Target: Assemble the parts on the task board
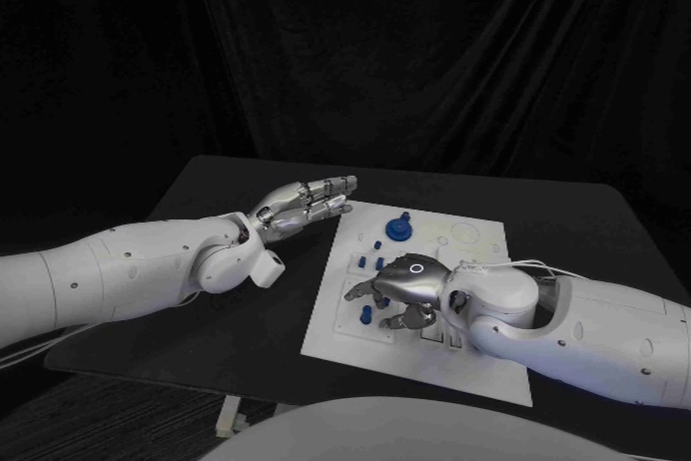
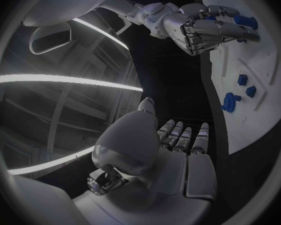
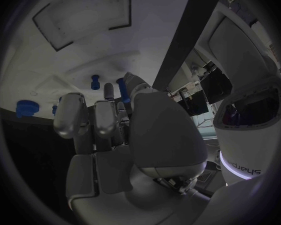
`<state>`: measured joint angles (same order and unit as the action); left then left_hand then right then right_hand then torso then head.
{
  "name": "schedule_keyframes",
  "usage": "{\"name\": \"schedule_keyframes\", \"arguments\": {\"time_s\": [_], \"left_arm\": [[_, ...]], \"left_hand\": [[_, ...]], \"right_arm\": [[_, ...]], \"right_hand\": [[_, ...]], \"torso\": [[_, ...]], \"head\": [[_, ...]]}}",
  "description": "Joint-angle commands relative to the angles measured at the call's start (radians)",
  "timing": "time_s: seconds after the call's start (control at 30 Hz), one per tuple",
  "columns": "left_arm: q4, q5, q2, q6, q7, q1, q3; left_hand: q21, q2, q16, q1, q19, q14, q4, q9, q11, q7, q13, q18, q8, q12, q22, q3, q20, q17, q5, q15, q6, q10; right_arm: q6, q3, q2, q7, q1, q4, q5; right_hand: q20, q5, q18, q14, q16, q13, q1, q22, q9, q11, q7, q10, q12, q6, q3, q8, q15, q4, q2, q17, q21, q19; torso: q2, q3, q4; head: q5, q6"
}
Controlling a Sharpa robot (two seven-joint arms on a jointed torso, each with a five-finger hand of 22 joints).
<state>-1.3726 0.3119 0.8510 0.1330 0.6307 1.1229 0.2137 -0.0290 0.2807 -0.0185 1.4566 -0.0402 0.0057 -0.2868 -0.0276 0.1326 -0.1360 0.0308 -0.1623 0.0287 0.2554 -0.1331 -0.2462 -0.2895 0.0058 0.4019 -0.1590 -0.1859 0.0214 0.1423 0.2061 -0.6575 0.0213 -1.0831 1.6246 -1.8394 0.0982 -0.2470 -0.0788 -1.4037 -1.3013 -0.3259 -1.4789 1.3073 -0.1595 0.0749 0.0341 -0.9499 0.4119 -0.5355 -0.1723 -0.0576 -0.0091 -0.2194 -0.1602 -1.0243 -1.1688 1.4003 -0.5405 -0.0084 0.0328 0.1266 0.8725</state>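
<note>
On the black desk [image 1: 216, 197], largest first:
Task board [image 1: 475, 371]: white plate, centre.
Right hand [image 1: 403, 289]: over board, at 4 o'clock; fingers part-curled above the blue parts [image 3: 123, 89].
Left hand [image 1: 306, 204]: off board's 10 o'clock corner, fingers extended, empty.
Blue knob [image 1: 399, 226]: upright, board's 12 o'clock.

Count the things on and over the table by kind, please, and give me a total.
black table: 1
white task board: 1
silver hands: 2, the left hand and the right hand
blue parts: at least 4 in sight; the right hand over the board may hide more
Total: at least 8
</note>
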Motion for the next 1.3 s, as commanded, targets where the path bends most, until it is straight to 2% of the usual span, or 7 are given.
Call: {"name": "schedule_keyframes", "arguments": {"time_s": [0.03,0.37,0.5,0.83,1.0,1.17,1.3], "left_arm": [[0.0,-0.009,-0.003,0.011,0.007,-0.002,-0.001],[-0.008,-0.009,0.002,-0.01,0.025,-0.002,-0.001],[-0.018,-0.009,0.012,-0.033,0.049,-0.002,-0.001],[-0.024,-0.009,0.009,-0.054,0.079,-0.002,-0.001],[-0.022,-0.009,0.005,-0.053,0.079,-0.002,-0.001],[-0.021,-0.009,0.003,-0.05,0.078,-0.003,-0.001],[-0.019,-0.009,0.002,-0.045,0.075,-0.003,-0.001]], "left_hand": [[-0.007,0.0,0.0,0.012,-0.004,0.001,-0.001,-0.001,0.006,-0.016,0.001,0.008,0.003,-0.001,0.001,0.007,-0.003,0.0,0.007,0.005,-0.009,0.001],[-0.006,-0.002,0.007,0.0,-0.002,-0.002,-0.007,0.0,0.006,-0.01,0.001,0.008,0.003,0.002,0.005,-0.001,-0.001,-0.002,0.002,0.022,-0.009,0.001],[-0.003,-0.015,0.019,-0.034,0.003,-0.006,-0.006,-0.001,-0.026,0.073,0.001,-0.003,0.004,-0.003,0.011,-0.028,0.011,-0.006,-0.01,0.054,-0.017,0.003],[-0.002,-0.021,0.019,-0.063,0.006,-0.006,-0.005,0.002,-0.042,0.093,-0.002,-0.014,-0.004,-0.025,0.015,-0.043,0.023,-0.006,-0.031,0.065,-0.005,-0.005],[-0.003,-0.018,0.019,-0.048,0.006,-0.006,-0.005,0.001,-0.039,0.043,0.0,-0.016,-0.002,-0.017,0.015,-0.036,0.021,-0.006,-0.018,0.067,-0.012,-0.005],[-0.003,-0.016,0.019,-0.042,0.005,-0.006,-0.005,0.001,-0.032,0.031,0.0,-0.016,-0.002,-0.012,0.015,-0.033,0.015,-0.006,-0.011,0.063,-0.011,-0.005],[-0.004,-0.013,0.019,-0.034,0.005,-0.006,-0.005,-0.001,-0.024,0.01,0.001,-0.015,0.0,-0.006,0.015,-0.028,0.007,-0.006,-0.003,0.054,-0.019,-0.004]], "right_arm": [[0.083,-0.001,-0.017,0.021,-0.005,0.012,-0.008],[0.275,-0.001,-0.141,-0.078,-0.09,0.098,0.099],[0.323,-0.001,-0.23,-0.108,-0.145,0.145,0.236],[0.297,0.0,-0.388,-0.084,-0.198,0.17,0.535],[0.253,0.0,-0.418,-0.03,-0.198,0.153,0.626],[0.159,0.0,-0.428,0.087,-0.198,0.143,0.641],[0.061,0.0,-0.424,0.208,-0.198,0.138,0.596]], "right_hand": [[-0.001,0.007,-0.007,0.009,0.004,-0.004,-0.021,0.148,0.03,-0.003,0.015,0.004,0.01,0.079,0.027,0.009,0.0,-0.02,-0.003,0.003,0.007,-0.008],[-0.008,0.088,-0.004,-0.003,-0.004,-0.017,-0.014,0.154,0.055,-0.014,0.029,-0.031,0.039,0.083,0.081,-0.004,-0.01,-0.075,-0.002,-0.008,-0.008,0.006],[-0.008,0.097,-0.012,0.014,0.025,-0.02,0.004,0.141,0.048,-0.016,0.01,-0.03,0.043,0.02,0.075,-0.022,-0.008,-0.073,0.02,0.039,0.037,-0.011],[-0.033,0.075,-0.034,0.066,0.185,-0.06,0.115,0.102,-0.007,-0.062,-0.117,-0.165,0.143,-0.39,0.093,-0.163,-0.044,-0.068,0.098,0.257,0.163,-0.045],[-0.069,0.037,-0.038,0.034,0.366,-0.214,0.183,0.059,-0.027,-0.105,-0.088,-0.389,0.356,-0.54,0.108,-0.195,-0.075,-0.067,0.129,0.419,0.231,-0.025],[-0.083,0.049,0.028,-0.109,0.018,-0.999,0.314,0.187,-0.046,-0.118,-0.078,-0.557,0.993,-0.593,0.155,-0.177,-0.081,-0.065,0.134,-0.091,-0.134,0.1],[-0.092,0.051,0.073,-0.167,-0.269,-1.245,0.372,0.255,-0.095,-0.127,-0.067,-0.621,1.159,-0.619,0.133,-0.183,-0.096,-0.068,0.078,-0.546,-0.372,0.162]], "torso": [[0.0,-0.0003,-0.0009],[0.0,0.0,-0.0006],[0.0,0.0001,-0.0005],[0.0,0.0003,0.0015],[0.003,-0.0007,-0.0018],[0.002,-0.0009,-0.0016],[0.0,0.0001,-0.0017]], "head": [[-0.005,0.0],[-0.025,0.0],[-0.038,0.0],[-0.082,0.0],[-0.097,0.0],[-0.105,0.0],[-0.108,0.0]]}}
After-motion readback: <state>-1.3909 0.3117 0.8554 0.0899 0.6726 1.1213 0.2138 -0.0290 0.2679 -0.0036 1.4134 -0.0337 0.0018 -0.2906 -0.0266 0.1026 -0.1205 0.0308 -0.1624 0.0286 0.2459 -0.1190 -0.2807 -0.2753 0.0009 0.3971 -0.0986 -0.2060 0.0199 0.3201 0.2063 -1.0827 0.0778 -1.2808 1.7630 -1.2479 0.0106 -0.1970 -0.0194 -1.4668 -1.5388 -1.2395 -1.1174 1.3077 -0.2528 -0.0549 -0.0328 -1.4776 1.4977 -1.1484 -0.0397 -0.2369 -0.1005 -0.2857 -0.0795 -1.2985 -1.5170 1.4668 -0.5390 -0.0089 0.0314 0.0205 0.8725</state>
